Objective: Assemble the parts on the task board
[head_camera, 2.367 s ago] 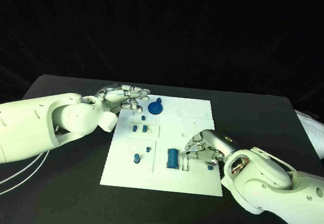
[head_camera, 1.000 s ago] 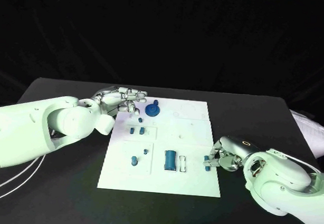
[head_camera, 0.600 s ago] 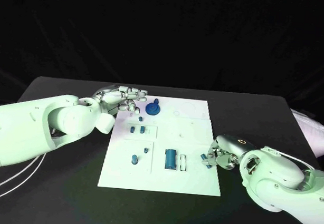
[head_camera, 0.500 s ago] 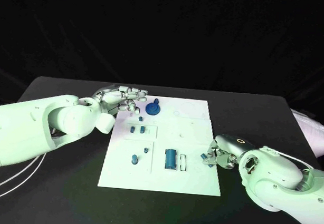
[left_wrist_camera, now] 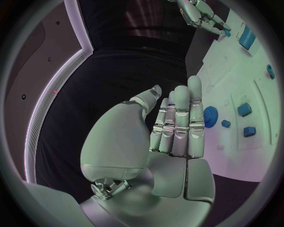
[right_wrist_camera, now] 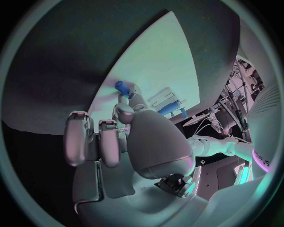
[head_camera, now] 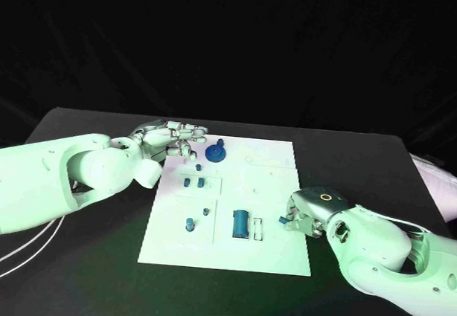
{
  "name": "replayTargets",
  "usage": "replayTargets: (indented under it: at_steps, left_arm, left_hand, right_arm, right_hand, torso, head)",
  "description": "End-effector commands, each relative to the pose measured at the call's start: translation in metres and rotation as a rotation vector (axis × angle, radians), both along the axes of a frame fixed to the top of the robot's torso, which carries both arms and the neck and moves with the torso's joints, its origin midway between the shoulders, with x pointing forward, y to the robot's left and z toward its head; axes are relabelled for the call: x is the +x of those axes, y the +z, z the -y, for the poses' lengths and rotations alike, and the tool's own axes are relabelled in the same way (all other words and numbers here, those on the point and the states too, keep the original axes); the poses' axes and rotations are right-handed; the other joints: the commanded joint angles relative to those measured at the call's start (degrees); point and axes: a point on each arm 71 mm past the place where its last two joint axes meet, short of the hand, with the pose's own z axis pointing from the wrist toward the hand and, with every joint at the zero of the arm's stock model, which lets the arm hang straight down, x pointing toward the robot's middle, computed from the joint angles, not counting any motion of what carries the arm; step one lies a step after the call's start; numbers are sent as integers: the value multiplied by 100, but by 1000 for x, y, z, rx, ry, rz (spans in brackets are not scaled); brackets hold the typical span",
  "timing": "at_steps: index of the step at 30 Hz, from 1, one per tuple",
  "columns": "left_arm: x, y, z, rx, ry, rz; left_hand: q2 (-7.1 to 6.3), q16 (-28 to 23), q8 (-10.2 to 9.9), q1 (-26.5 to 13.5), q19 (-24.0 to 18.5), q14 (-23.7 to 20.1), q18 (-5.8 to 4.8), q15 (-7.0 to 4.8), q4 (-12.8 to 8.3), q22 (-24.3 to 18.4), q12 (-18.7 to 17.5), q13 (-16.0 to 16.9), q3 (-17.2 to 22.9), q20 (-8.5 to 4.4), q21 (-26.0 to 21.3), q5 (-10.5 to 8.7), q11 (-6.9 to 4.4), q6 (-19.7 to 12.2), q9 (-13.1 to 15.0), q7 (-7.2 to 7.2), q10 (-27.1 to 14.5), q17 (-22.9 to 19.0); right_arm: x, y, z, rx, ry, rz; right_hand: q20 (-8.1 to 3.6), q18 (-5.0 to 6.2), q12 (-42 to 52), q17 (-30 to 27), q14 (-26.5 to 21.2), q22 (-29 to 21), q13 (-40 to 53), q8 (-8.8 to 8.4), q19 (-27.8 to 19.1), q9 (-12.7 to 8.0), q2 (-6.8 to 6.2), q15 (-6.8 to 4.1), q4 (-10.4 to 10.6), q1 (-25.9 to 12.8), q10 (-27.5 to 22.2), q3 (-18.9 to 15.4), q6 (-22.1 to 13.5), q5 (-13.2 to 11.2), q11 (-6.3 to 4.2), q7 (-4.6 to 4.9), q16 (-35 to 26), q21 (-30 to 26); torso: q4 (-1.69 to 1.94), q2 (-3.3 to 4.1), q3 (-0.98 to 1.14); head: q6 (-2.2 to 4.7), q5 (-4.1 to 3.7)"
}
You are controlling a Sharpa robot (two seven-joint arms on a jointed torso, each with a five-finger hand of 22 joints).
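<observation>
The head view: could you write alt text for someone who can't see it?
A white task board lies on a black table, with small blue parts on it. The right hand pinches one small blue piece at the board's edge; the left hand hovers by the far corner.

You're looking at a matt black desk, a smooth white task board with glossy blue plastic-looking parts, and silvery metallic-looking robot hands

blue part half behind right hand

Two glossy white arms, silver jointed left hand and right hand, thin white cables.
</observation>
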Motion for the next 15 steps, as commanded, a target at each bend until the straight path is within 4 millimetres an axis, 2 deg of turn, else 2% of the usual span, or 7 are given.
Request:
replayTargets:
  at_steps: [1, 3, 6, 9, 13, 15]
  left_arm:
    - [-1, 1, 2, -8, -15, 7]
    - [-1, 1, 2, -8, -16, 7]
    - [-1, 1, 3, -8, -16, 7]
    - [0, 1, 3, -8, -17, 7]
    - [0, 1, 4, -8, -17, 6]
    - [0, 0, 3, -8, -17, 6]
  left_hand:
    - [54, -8, 16, -18, -4, -33, 106, -6, -2, -5, 37, 1, -22, 35, -28, 11, -8, -31, -1, 8, -30, -5]
    - [54, -8, 16, -18, -4, -33, 106, -6, -2, -5, 37, 1, -22, 35, -28, 11, -8, -31, -1, 8, -30, -5]
    - [54, -8, 16, -18, -4, -33, 106, -6, -2, -5, 37, 1, -22, 35, -28, 11, -8, -31, -1, 8, -30, -5]
    - [54, -8, 16, -18, -4, -33, 106, -6, -2, -5, 37, 1, -22, 35, -28, 11, -8, -31, -1, 8, -30, -5]
    - [58, -6, 18, -25, -3, -34, 105, -5, 5, -9, 42, 1, -28, 37, -31, 12, -7, -34, -1, 9, -35, -8]
    - [58, -6, 18, -25, -3, -34, 105, -5, 5, -9, 42, 1, -28, 37, -31, 12, -7, -34, -1, 9, -35, -8]
  right_arm:
    - [-8, -25, 8, -124, -5, -122]
    - [-8, -26, 8, -118, -11, -138]
    - [-8, -28, 8, -108, -20, -164]
    - [-8, -30, 7, -94, -30, -185]
    - [-7, -28, 6, -30, -56, -183]
    - [-7, -26, 5, 29, -76, -170]
  right_hand:
    - [-11, -19, -28, 749, 435, -8, -10, -43, -7, -2, -50, -19, 48, -193, 22, 74, 39, 143, -11, 5, -36, -42]
    - [-10, -18, -30, 751, 436, -10, -7, -71, -6, -2, -55, -19, 140, -327, 29, 145, 35, 353, -12, -3, -37, -45]
    - [-17, -16, -39, 757, 438, -13, -6, -97, -8, 0, -56, -29, 171, -361, 22, 270, 33, 579, -11, -11, -36, -51]
    - [-29, -16, -47, 763, 440, -7, -2, -125, -3, 5, -92, -41, 156, -330, 12, 475, 39, 989, -21, -16, -36, -49]
    - [-38, -22, 6, 766, 442, 17, 38, -131, 13, 23, -127, -49, 124, -295, 47, 746, 80, 1152, -48, -33, -37, -34]
    - [-40, -24, 100, 767, 443, 25, 105, -136, 20, 33, -171, -53, 142, -343, 91, 864, 92, 1177, -49, -40, -38, -29]
  torso:
    - [-3, 1, -1]
    - [1, 4, 2]
    - [5, 1, 2]
    - [7, -4, 0]
    - [10, -5, 3]
    - [-4, -4, 8]
  head:
    - [-4, 3]
    - [-1, 5]
    - [2, 1]
    - [-4, 0]
    - [1, 13]
    - [10, 34]
